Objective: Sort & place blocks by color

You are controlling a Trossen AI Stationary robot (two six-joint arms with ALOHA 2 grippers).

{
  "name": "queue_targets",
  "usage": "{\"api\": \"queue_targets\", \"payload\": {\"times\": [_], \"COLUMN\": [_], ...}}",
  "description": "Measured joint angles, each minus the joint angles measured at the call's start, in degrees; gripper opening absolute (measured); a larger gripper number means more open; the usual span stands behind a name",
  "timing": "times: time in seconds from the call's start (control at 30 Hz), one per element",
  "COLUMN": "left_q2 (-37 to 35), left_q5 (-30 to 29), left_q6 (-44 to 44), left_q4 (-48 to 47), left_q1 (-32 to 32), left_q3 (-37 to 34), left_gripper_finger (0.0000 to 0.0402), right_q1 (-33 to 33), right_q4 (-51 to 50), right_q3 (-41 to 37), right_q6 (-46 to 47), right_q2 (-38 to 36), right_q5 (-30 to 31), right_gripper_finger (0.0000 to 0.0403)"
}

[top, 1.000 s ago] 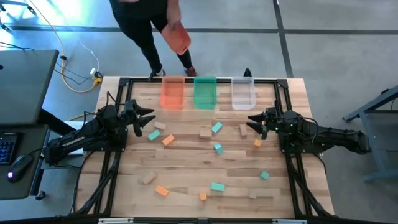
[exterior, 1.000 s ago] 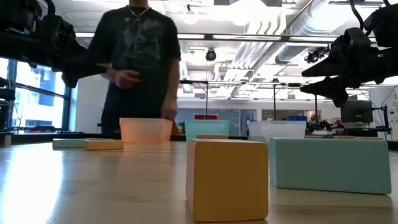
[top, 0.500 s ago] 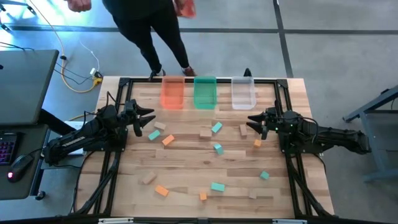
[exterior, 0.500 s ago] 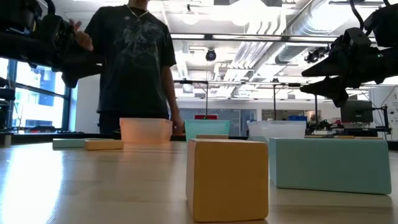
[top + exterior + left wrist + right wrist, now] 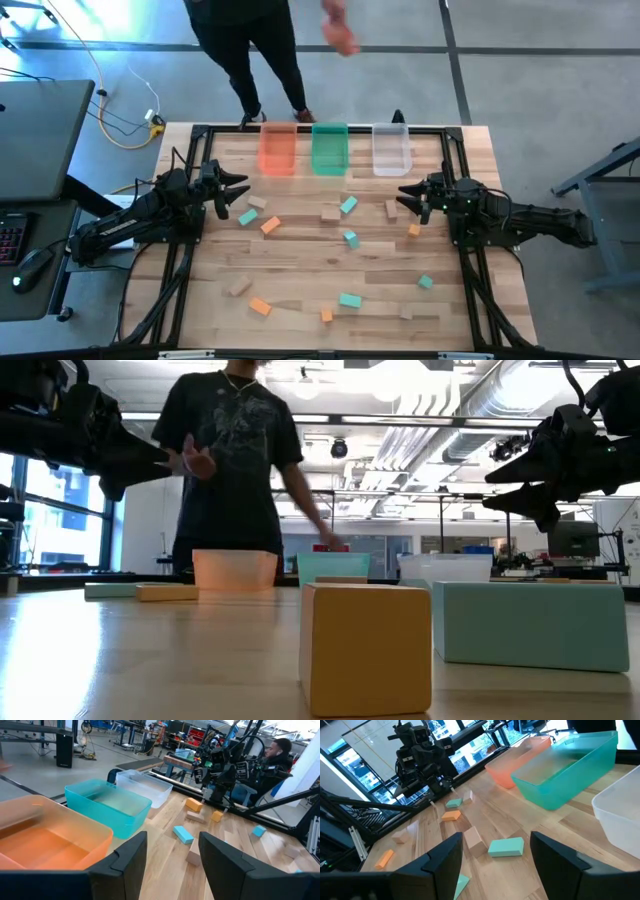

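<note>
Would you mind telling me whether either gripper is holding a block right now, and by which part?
Nothing is held. The left gripper and right gripper both hang open above the table, with every block lying loose on the wood.

A: Where do the trays (image 5: pixel 331 150) sit?
B: Three in a row along the table's (image 5: pixel 300 275) far edge, side by side.
A: And the blocks (image 5: pixel 348 237)?
B: Scattered on the table nearer than the trays, between the left gripper (image 5: pixel 238 193) and the right gripper (image 5: pixel 408 197); a person (image 5: pixel 240 40) stands behind the trays
</note>
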Motion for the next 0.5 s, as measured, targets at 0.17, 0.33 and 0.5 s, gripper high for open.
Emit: {"api": "queue_targets", "payload": {"times": [0.17, 0.33, 0.5], "left_q2": [0.02, 0.00, 0.02], "left_q5": [0.00, -0.02, 0.00], "left_q6": [0.00, 0.00, 0.00], "left_q4": [0.00, 0.00, 0.00], "left_q1": [0.02, 0.02, 0.02], "left_q3": [0.02, 0.01, 0.00], "left_gripper_finger": [0.0168, 0.0168, 0.0168], "right_q1": [-0.01, -0.02, -0.01], "right_q4": [0.04, 0.07, 0.39], "right_q3": [-0.02, -0.02, -0.04], "right_q6": [0.00, 0.00, -0.02], "right_q2": [0.00, 0.00, 0.00], "right_q5": [0.00, 0.00, 0.04], "right_gripper_finger": [0.0220, 0.0220, 0.0220]}}
